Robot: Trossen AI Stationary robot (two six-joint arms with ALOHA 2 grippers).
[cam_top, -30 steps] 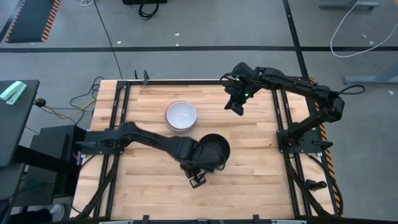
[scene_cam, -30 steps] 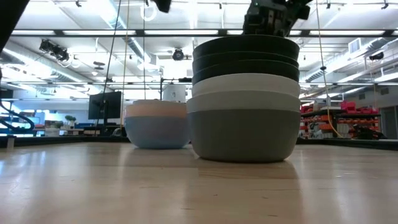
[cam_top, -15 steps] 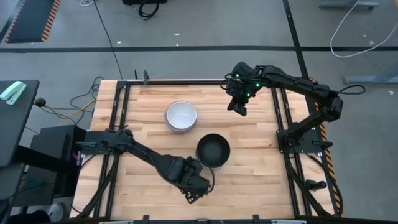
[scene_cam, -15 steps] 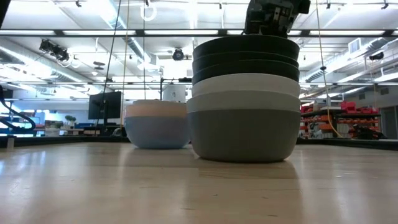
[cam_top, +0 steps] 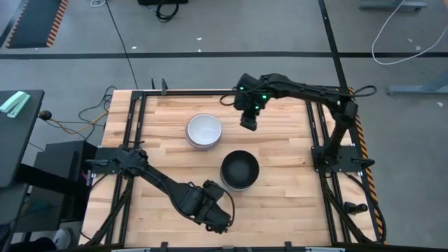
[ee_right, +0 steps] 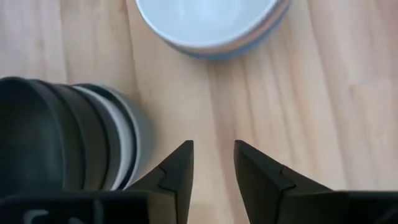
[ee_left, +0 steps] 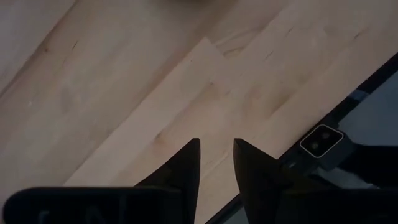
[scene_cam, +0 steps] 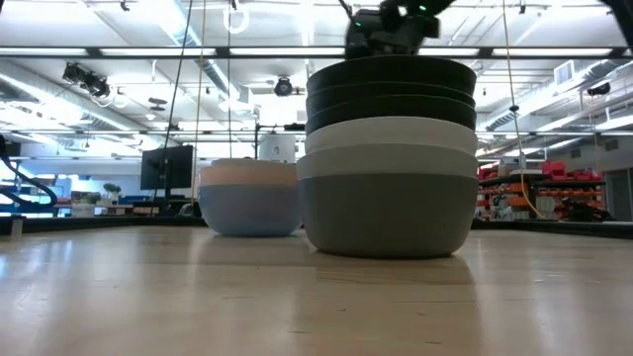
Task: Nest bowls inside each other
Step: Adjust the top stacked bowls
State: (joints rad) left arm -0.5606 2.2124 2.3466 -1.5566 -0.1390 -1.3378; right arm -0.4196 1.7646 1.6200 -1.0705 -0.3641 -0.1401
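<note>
Two stacks of bowls stand on the wooden table. The taller stack (cam_top: 239, 169) (scene_cam: 391, 158) has black bowls on top, then white and pale grey, with a dark grey bowl at the bottom resting on the table. The shorter stack (cam_top: 204, 131) (scene_cam: 250, 198) has a white bowl inside, a pinkish rim and a blue bowl underneath. My right gripper (cam_top: 248, 120) (ee_right: 213, 158) hovers open just right of the shorter stack and beyond the taller one. My left gripper (cam_top: 218, 222) (ee_left: 216, 155) is open over bare wood by the table's near edge.
A black metal frame rail (cam_top: 316, 133) runs along the table's right side and another (cam_top: 133, 133) along its left. The left wrist view shows the table's edge with a small bracket (ee_left: 323, 142). Bare wood lies left and right of both stacks.
My left gripper has drawn back from over the taller stack toward the table's near edge, leaving the stack standing where it was. My right gripper has gone toward the table's left, closer to the shorter stack.
</note>
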